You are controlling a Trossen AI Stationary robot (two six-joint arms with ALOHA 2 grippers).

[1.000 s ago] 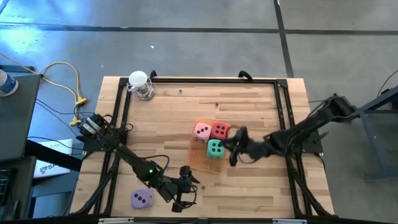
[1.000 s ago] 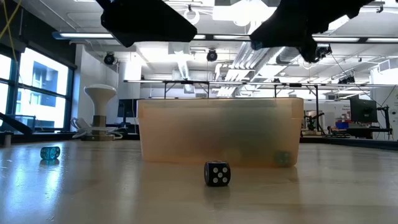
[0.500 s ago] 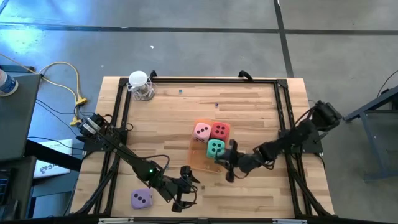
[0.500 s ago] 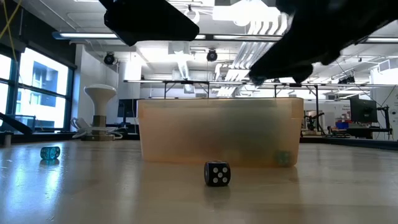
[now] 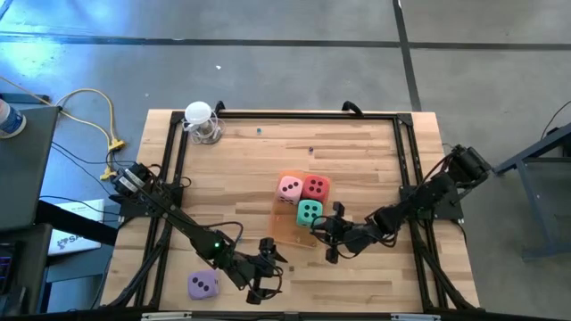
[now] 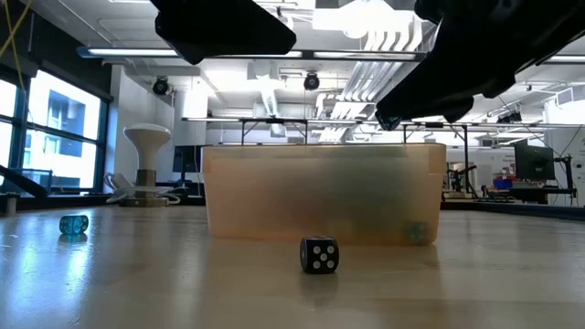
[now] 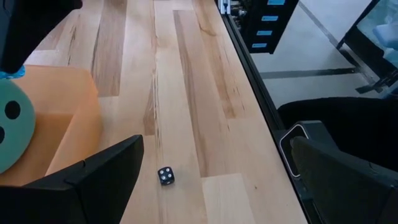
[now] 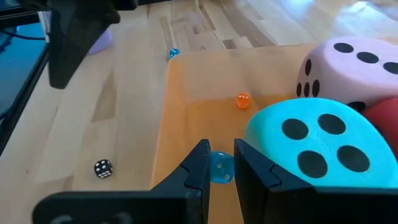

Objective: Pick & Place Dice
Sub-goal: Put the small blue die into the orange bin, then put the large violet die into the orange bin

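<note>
Dice waiting: lilac die (image 5: pixel 202 285) sitting lower left, outside the orange tray (image 5: pixel 284 225).
Looking soft and light; squeezing opposite flat faces should work. Left gripper (image 5: pixel 260 276) is hovering spread; right gripper (image 5: pixel 331 234) is staying pressed together.

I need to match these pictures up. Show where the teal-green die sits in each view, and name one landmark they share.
High view: the teal-green die sits near the picture's middle, in the orange tray.
Low view: not clearly visible; the tray's cloudy wall blurs whatever is inside.
Left wrist view: cut off at the picture's left edge, on the tray.
Right wrist view: large, at lower right.
Shared landmark: the orange tray, seen in all four views.
</note>
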